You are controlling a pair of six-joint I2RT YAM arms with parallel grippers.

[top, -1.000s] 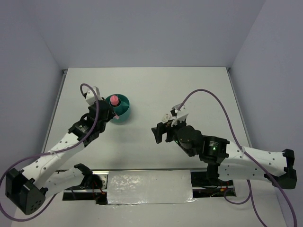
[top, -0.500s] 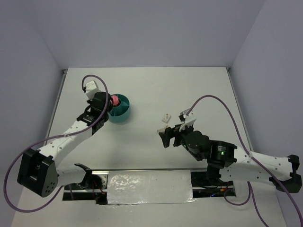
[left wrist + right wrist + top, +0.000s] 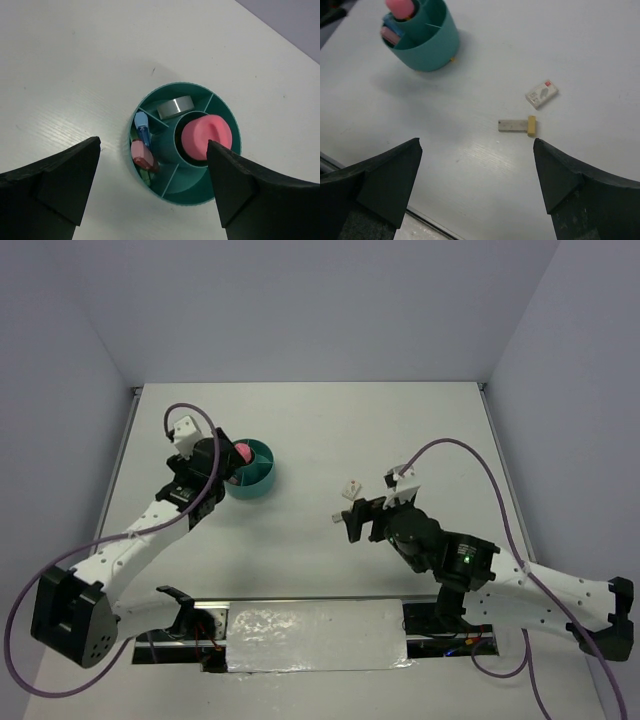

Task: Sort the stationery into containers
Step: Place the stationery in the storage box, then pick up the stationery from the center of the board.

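**Both arms spread and empty; two pieces left on the counter**

The left end effector (image 3: 152,145) hangs over the organiser (image 3: 192,199), fingers spread wide with nothing between them. In the left wrist view the glue stick (image 3: 206,137) stands upright in the central cup. The tape ring (image 3: 175,106) lies in one ring compartment. The blue piece (image 3: 142,126), pink piece (image 3: 142,156) and green piece (image 3: 145,176) sit together in the compartment next to it.

Over the last second the glue stick has kept its place in the cup. The left arm has swung from the organiser's near-left side to a spot more squarely at its left, and its wrist sits a little further left than half a second ago.

The right end effector (image 3: 477,142) is also spread and holds nothing. It hovers just near of the white block (image 3: 351,486), which lies flat on the counter (image 3: 420,430), well to the right of the organiser. A second ago the right arm covered that spot. Half a second ago the arm had drawn back and the block showed, and it has not shifted since. The end effector has since edged slightly right and far.

In the right wrist view the beige piece (image 3: 517,125) lies flat just near of the block, close to it but not touching.
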